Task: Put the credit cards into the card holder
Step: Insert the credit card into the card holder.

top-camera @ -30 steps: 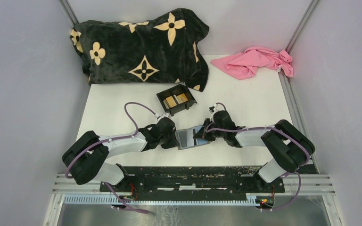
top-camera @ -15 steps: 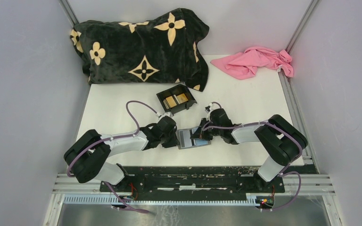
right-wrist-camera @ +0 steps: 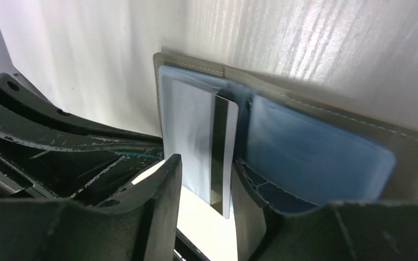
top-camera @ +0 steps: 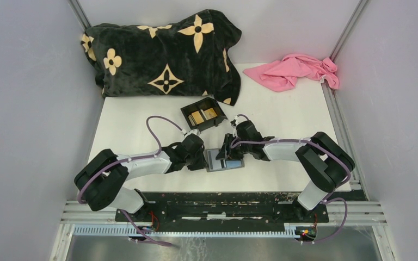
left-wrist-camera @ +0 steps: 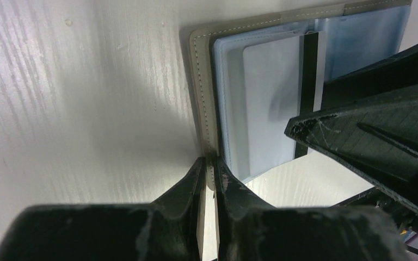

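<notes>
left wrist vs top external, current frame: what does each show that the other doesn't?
Only left wrist: the left pincer shut on the stitched grey edge of the card holder, and the black stripe on the silvery card lying against its bluish inner sleeve.

Only top external: the black box with tan cards inside, the patterned black blanket, the pink cloth, and both whole arms.

Both: the card holder open on the white table, with the right pincer over it.
</notes>
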You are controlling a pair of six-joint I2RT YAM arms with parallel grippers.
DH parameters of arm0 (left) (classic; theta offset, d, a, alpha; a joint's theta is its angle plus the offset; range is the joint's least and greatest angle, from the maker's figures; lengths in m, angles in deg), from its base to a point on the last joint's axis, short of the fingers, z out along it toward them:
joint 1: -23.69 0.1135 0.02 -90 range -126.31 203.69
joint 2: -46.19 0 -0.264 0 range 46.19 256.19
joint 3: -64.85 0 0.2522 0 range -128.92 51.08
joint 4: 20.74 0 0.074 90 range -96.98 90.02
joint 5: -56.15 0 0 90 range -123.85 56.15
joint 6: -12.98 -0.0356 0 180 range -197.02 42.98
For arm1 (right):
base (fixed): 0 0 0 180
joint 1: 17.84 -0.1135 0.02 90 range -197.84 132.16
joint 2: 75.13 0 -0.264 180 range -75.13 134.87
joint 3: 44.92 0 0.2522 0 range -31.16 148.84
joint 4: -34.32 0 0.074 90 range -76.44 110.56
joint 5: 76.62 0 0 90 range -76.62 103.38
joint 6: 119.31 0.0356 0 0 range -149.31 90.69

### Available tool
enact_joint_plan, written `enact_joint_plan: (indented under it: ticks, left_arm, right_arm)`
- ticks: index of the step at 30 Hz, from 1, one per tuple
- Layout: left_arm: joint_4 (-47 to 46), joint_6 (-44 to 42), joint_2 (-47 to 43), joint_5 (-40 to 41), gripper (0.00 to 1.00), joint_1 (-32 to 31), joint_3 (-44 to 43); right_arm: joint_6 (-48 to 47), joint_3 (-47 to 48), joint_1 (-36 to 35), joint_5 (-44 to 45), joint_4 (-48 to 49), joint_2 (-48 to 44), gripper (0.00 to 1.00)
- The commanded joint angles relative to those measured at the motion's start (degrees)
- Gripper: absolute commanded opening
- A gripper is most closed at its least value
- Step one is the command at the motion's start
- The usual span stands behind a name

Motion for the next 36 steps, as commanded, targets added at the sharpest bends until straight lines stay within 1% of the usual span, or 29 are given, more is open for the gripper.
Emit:
enact_joint_plan:
  ticks: [1, 4, 8, 12, 20, 28, 36]
  left_arm:
    - [-3.5, -3.0, 2.0, -1.1, 0.16, -0.4, -1.3]
    - [-4.6, -3.0, 1.9, -1.3, 0.16, -0.4, -0.8]
    - [-6.6, -2.4, 1.2, -1.4, 0.16, -0.4, 0.7]
    - [-8.3, -2.1, 1.2, -1.6, 0.16, -0.4, 1.3]
    - [-11.6, -3.7, 2.5, -4.6, 0.16, -0.5, 0.8]
    - [-14.2, -5.7, 5.0, -8.3, 0.15, -0.7, -0.7]
    - [-15.0, -6.7, 5.6, -8.9, 0.16, -0.7, -1.3]
  right_arm:
    - [-5.9, 2.6, -1.2, 4.3, -14.9, -0.5, 0.46]
    - [-7.2, 4.6, -1.2, 5.7, -18.9, -0.8, 0.5]
    - [-8.5, 5.2, -1.2, 7.5, -22.4, -1.8, 0.5]
    - [-10.2, 7.9, -1.7, 8.8, -26.5, -0.4, 0.5]
    - [-12.5, 16.0, -5.0, 14.6, -35.0, 5.2, 0.5]
    - [-14.5, 21.0, -8.3, 19.2, -41.0, 8.0, 0.51]
    - [-17.0, 28.0, -12.2, 24.8, -46.7, 10.9, 0.53]
